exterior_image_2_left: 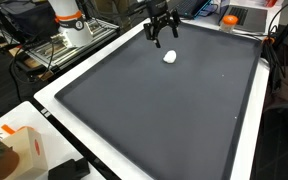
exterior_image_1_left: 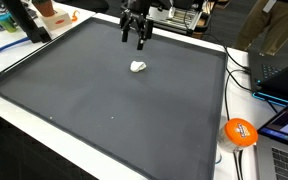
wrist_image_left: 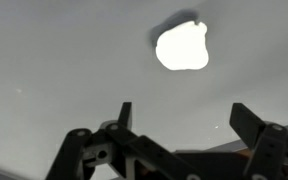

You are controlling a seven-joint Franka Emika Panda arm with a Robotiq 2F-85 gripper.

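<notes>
Gripper, jaws apart and empty, above the far part of the dark mat; small white lump lies on the mat just nearer; orange round object well apart, beyond the mat's right edge

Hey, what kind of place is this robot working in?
Probably a lab or office workbench: a big dark mat forms the work surface, a laptop and cables crowd one edge, and the open claw hovers near a white lump.

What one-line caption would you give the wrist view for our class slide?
Open jaws hover above a grey mat, a small white lump lying just ahead.
</notes>
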